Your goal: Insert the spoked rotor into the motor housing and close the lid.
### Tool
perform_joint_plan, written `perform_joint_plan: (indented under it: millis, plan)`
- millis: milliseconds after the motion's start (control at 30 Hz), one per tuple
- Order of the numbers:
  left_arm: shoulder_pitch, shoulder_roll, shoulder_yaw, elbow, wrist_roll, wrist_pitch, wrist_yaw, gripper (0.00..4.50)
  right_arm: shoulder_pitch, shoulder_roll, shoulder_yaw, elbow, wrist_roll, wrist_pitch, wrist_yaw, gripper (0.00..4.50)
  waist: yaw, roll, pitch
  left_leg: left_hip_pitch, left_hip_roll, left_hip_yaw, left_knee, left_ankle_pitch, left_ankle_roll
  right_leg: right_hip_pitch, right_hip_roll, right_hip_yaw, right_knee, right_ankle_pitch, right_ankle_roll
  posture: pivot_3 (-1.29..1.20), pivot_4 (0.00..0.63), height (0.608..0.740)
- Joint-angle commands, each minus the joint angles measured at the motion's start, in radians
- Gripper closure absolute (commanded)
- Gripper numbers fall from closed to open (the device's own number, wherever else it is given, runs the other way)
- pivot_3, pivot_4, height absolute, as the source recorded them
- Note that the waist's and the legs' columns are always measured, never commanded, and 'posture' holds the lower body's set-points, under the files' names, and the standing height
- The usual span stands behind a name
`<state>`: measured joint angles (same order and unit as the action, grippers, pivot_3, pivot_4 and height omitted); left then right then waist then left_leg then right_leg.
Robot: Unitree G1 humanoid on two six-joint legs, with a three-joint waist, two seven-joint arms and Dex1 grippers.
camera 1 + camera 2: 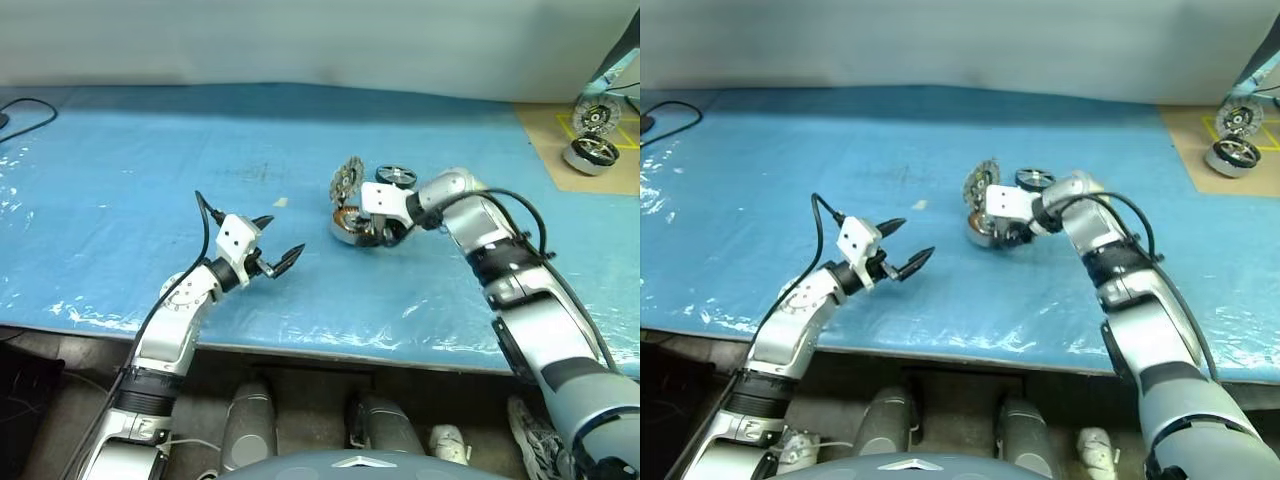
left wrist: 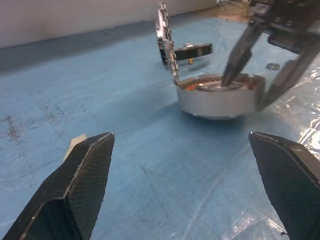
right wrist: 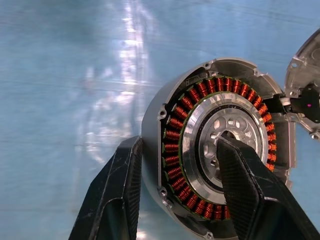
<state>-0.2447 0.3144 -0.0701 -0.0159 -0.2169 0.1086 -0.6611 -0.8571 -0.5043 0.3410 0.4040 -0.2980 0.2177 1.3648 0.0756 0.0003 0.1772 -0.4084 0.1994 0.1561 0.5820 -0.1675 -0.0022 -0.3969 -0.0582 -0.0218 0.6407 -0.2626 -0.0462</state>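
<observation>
Housing (image 3: 220, 150) sits mid blue mat (image 1: 150, 150), lid (image 1: 347, 180) hinged upright at its rim, spoked rotor (image 1: 397, 176) just behind. My right gripper (image 3: 175, 165) pinches housing wall, one finger outside, one in centre. Left gripper (image 1: 276, 240) hovers nearby, spread wide, empty.

- A workshop or robotics lab bench — not a home.
- The table (image 1: 150, 150) is wrapped in blue plastic sheeting, creased and shiny, as a work surface is protected.
- Electric motor parts lie on it: an opened motor housing (image 3: 220, 155) with copper windings, its lid (image 1: 347, 180) standing up, a spoked rotor (image 1: 397, 176) beside it.
- At the far right, a brown cardboard mat (image 1: 570, 140) with yellow tape marks holds one shiny silver motor with its lid standing open — a marked staging spot.
- A black cable (image 1: 25, 118) trails over the table's far left edge.
- A plain pale wall (image 1: 300, 40) stands behind.
</observation>
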Motion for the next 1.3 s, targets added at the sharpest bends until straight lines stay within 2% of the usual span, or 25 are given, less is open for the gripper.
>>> perform_joint_plan:
  millis: [33, 267, 400, 500, 533, 700, 933, 1167, 1300]
  plan:
    - [-0.035, -0.005, -0.009, -0.003, -0.004, -0.020, -0.015, 0.00, 0.070, -0.016, 0.056, -0.153, 0.029, 0.138, 0.080, 2.59, -0.003, 0.000, 0.000, 0.002, 0.000, 0.000, -0.001, 0.000, 0.000, 0.002, 0.000, 0.000, 0.000, 0.000, 0.000, 0.00, 0.150, 0.740]
    - [-0.047, 0.004, -0.005, 0.012, -0.002, -0.022, -0.033, 0.00, 0.043, 0.091, 0.097, -0.098, 0.008, 0.215, -0.063, 2.59, -0.025, 0.000, 0.000, 0.016, 0.000, 0.003, -0.004, -0.002, -0.005, 0.008, 0.001, 0.007, 0.000, -0.001, 0.000, 0.00, 0.150, 0.740]
    - [-0.039, 0.011, 0.000, 0.004, -0.002, -0.023, -0.035, 0.00, 0.019, 0.145, 0.111, -0.023, 0.006, 0.235, -0.116, 1.25, -0.035, -0.001, 0.000, 0.020, 0.000, 0.007, -0.005, -0.002, -0.005, 0.009, 0.000, 0.010, 0.000, -0.001, 0.000, 0.00, 0.150, 0.740]
    - [-0.029, 0.010, 0.005, -0.005, 0.001, -0.022, -0.024, 0.00, -0.024, 0.184, 0.110, 0.025, 0.001, 0.320, -0.164, 0.19, -0.035, -0.001, 0.000, 0.020, 0.000, 0.010, -0.006, -0.002, -0.005, 0.009, 0.000, 0.012, -0.001, -0.001, 0.000, 0.00, 0.150, 0.740]
    - [-0.026, 0.009, 0.005, -0.008, 0.002, -0.022, -0.021, 0.00, -0.036, 0.192, 0.111, 0.039, -0.001, 0.339, -0.178, 0.01, -0.034, -0.001, 0.000, 0.021, 0.000, 0.011, -0.006, -0.002, -0.005, 0.008, 0.000, 0.013, -0.001, -0.001, 0.000, 0.00, 0.150, 0.740]
    - [-0.010, 0.004, 0.000, -0.028, 0.003, -0.019, -0.006, 0.00, -0.102, 0.203, 0.093, 0.066, 0.058, 0.441, -0.144, 0.01, -0.026, -0.001, 0.000, 0.021, 0.000, 0.014, -0.007, -0.002, -0.005, 0.007, 0.000, 0.014, -0.002, -0.001, 0.000, 0.00, 0.150, 0.740]
    - [-0.008, 0.001, -0.002, -0.034, 0.002, -0.016, 0.003, 0.00, -0.107, 0.156, 0.089, -0.012, 0.127, 0.439, -0.089, 0.01, -0.022, -0.001, 0.000, 0.017, 0.000, 0.016, -0.011, -0.001, -0.006, 0.003, 0.000, 0.015, -0.005, -0.001, 0.000, 0.00, 0.150, 0.740]
    - [-0.023, 0.001, -0.009, -0.025, 0.002, -0.015, -0.005, 0.00, -0.079, 0.083, 0.087, -0.082, 0.168, 0.291, -0.046, 0.01, -0.019, -0.001, 0.000, 0.007, 0.000, 0.017, -0.010, 0.000, -0.009, -0.006, 0.000, 0.014, -0.003, 0.000, 0.001, 0.00, 0.150, 0.740]
    - [-0.030, 0.003, -0.011, -0.028, 0.001, -0.011, -0.012, 0.00, -0.071, 0.043, 0.022, -0.140, 0.254, 0.207, 0.007, 0.01, -0.021, -0.001, 0.000, 0.006, 0.000, 0.017, -0.010, 0.000, -0.009, -0.007, 0.000, 0.014, -0.002, 0.000, 0.001, 0.00, 0.150, 0.740]
